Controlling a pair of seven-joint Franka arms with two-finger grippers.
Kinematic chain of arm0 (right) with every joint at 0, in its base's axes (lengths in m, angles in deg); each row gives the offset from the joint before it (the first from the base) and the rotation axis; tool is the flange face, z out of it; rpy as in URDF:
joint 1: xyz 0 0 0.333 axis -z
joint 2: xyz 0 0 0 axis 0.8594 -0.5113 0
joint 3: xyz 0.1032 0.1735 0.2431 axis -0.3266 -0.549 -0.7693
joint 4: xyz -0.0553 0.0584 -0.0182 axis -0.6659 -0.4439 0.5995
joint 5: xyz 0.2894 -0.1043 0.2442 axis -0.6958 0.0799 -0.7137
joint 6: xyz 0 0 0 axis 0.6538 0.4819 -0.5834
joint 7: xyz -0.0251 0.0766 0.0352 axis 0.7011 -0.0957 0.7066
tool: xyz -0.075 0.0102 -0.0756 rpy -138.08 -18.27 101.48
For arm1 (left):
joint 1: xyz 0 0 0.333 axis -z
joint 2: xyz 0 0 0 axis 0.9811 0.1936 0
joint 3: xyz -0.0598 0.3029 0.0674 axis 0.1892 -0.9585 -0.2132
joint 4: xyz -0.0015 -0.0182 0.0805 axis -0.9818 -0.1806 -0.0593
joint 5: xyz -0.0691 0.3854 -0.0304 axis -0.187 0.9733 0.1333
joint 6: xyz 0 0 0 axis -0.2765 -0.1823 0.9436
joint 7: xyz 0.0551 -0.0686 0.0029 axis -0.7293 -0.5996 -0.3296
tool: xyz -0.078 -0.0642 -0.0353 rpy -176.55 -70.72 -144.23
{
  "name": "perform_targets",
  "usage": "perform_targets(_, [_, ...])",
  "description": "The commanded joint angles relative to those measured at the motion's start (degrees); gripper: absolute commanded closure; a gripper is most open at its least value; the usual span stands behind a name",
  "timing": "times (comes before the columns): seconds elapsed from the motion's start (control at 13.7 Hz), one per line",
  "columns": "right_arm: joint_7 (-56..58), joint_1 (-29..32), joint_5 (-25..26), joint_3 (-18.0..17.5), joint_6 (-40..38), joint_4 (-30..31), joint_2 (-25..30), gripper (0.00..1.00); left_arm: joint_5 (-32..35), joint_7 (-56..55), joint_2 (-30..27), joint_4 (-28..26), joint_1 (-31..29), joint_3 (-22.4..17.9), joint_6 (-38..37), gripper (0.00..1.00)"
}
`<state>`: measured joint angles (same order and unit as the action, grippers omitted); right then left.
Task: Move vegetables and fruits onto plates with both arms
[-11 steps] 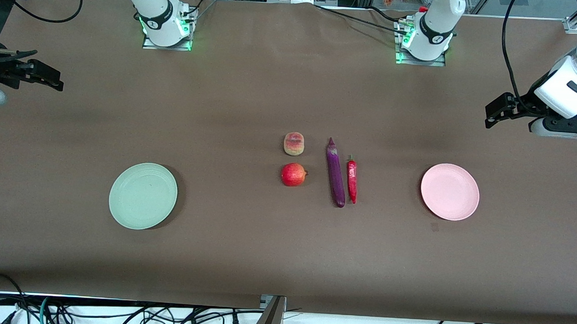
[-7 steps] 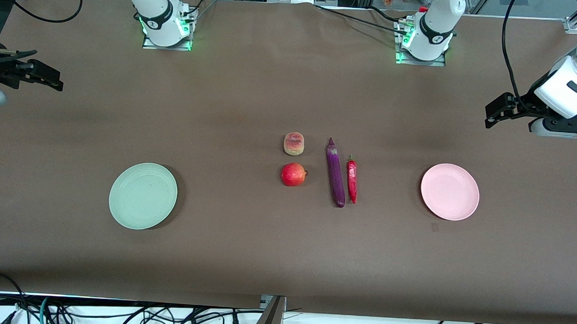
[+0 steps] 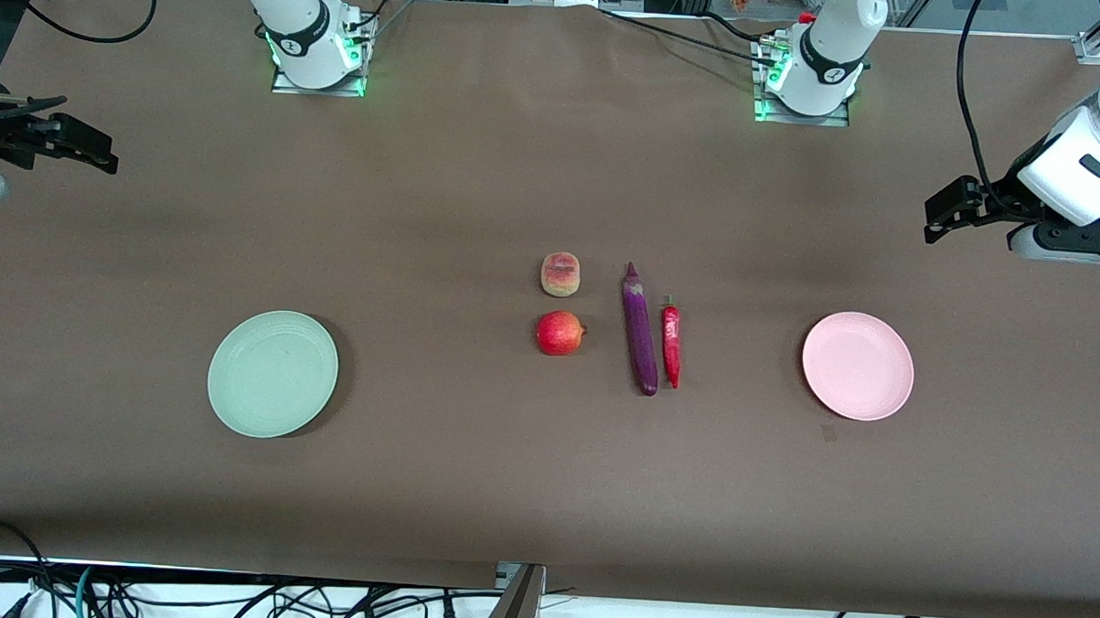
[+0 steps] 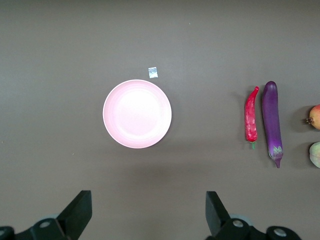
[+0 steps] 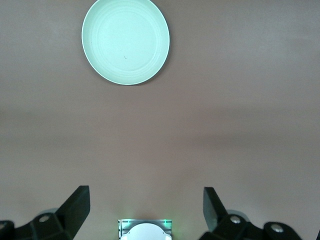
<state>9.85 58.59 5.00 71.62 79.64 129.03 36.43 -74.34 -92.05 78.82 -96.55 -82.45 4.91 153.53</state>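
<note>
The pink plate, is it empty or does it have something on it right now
Empty. The pink plate shows only its bare surface, and the eggplant and chili lie on the table beside it.

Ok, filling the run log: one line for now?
left gripper open, over table | right gripper open, over table | produce on table | plates bare

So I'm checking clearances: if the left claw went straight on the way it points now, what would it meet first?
Probably only bare table. The left claw, open, points down near the pink plate, which lies just off its line, though depth is unclear.
</note>
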Motion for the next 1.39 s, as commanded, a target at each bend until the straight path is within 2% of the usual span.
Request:
perform_targets(0.0, [0.2, 0.8, 0.3, -0.3, -0.4, -1.3, -0.6, 0.0, -0.7, 1.3, 0.9, 2.1, 0.3, -0.2, -1.7, 0.0])
perform_targets(0.29, [0.3, 0.8, 0.2, -0.2, -0.4, -1.3, -0.7, 0.0, -1.3, 1.3, 2.9, 1.9, 0.4, -0.2, -9.4, 0.0])
perform_targets(0.58, [0.5, 0.9, 0.0, -0.1, -0.4, -1.3, -1.1, 0.0, -1.3, 1.3, 4.3, 1.9, 0.4, 2.2, -19.3, 0.0])
perform_targets(0.8, [0.2, 0.6, -0.3, -0.2, -0.4, -1.3, -2.9, 0.0, -1.5, 1.6, 6.8, 3.6, -0.1, 2.2, -19.2, 0.0])
perform_targets(0.95, [-0.3, 0.8, -1.9, -0.2, -0.4, -1.2, -3.3, 0.0, -2.4, 0.9, 13.1, 13.4, 0.5, 2.2, -18.8, 0.0])
perform_targets(1.02, [-0.3, 0.8, -1.9, -0.2, -0.4, -1.1, -4.1, 0.0, -2.3, 0.6, 14.6, 15.5, 0.9, 2.4, -18.8, 0.0])
perform_targets(1.32, [0.5, 0.6, -2.3, -0.3, -0.4, -1.2, -6.7, 0.0, -1.7, -6.5, 17.1, 15.2, 6.1, 2.2, -18.4, 0.0])
